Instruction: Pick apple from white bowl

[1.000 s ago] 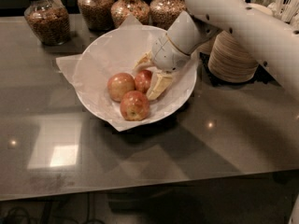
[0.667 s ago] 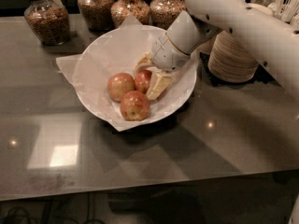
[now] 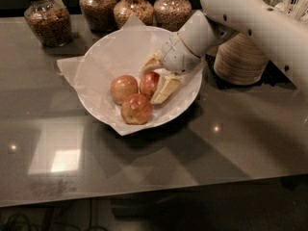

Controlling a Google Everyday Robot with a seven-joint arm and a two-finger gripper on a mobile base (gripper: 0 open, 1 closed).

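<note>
Gripper (image 3: 151, 86): lowered into the white bowl (image 3: 96, 57), reaching in from the bowl's right rim on the end of the white arm (image 3: 260, 18).

Fingers (image 3: 166, 88): cream-coloured, set one on either side of the apple (image 3: 149, 84) and closed against it. One finger lies along the apple's upper left, the other along its lower right. The apple is grasped but sits low in the bowl, on the crinkled paper (image 3: 67, 66) lining.

Apple: directly between the fingers, near the middle of the bowl. It is the deepest red of the three fruits.

Other fruit: the paler apple (image 3: 124, 89) lies just beside the fingers on their left, touching or nearly touching the grasped apple. The speckled apple (image 3: 136, 109) lies just below the fingers, towards the bowl's near rim, close against both other fruits.

Surroundings: the bowl stands on a dark glossy tabletop (image 3: 216, 143). Behind the fingers, beyond the far rim, four jars (image 3: 47, 20) of brown contents stand in a row. To the right of the fingers, behind the arm, stands a stack of paper cups (image 3: 240, 59), apart from the bowl.
</note>
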